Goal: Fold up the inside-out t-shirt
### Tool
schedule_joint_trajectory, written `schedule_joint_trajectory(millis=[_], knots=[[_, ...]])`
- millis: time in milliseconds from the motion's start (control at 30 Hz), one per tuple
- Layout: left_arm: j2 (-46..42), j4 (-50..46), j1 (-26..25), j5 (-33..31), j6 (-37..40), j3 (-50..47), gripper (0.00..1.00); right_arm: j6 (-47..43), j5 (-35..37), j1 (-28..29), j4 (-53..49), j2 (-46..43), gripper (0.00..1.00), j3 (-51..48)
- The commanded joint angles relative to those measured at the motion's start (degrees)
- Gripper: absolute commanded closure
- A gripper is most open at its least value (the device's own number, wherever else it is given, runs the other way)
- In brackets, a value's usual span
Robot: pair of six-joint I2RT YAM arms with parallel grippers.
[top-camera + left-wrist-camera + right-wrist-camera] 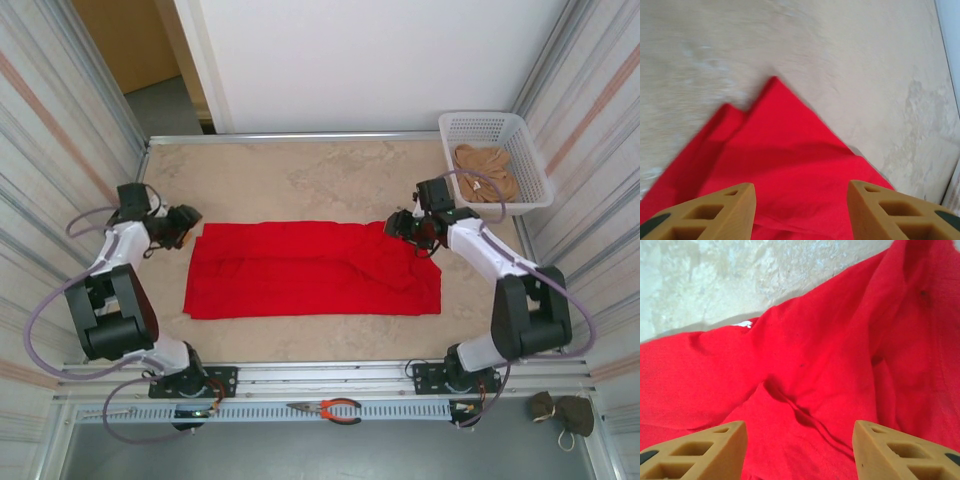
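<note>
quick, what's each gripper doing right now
left gripper: open, holding nothing, above the t-shirt
right gripper: open, holding nothing, above the t-shirt

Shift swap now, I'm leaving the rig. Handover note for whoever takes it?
Left claw: open, empty, at the t-shirt's left end.
Right claw: open, empty, over its right end.
T-shirt: on the table, lying as a long band across the middle, rumpled on the right.
Done: apparently one lengthwise fold.
Left: smooth the right end, fold the band shorter.
Tan cloth sits in the basket.
</note>
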Motion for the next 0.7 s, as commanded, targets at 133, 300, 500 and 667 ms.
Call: schedule_joint_trajectory(millis=[133, 300, 500, 667], knots=[[9.4, -4.4, -7.8, -3.1, 4.8, 9.0, 0.48, -4.2, -3.2, 5.1, -0.5, 8.4, 0.44, 6.8], [13.0, -3.9, -8.6, -4.0, 5.4, 8.9, 0.49, -3.3, -3.2, 6.8, 1.1, 12.6, 0.43, 7.3], [14.9, -3.5, -8.6, -5.4, 6.5, 8.0, 0.49, -2.8, -3.6, 8.0, 1.8, 15.6, 0.46, 8.0], [15.5, -2.7, -8.5, -5.7, 6.5, 7.0, 0.49, -2.8, -4.6, 8.4, 1.9, 15.9, 0.88, 7.7]])
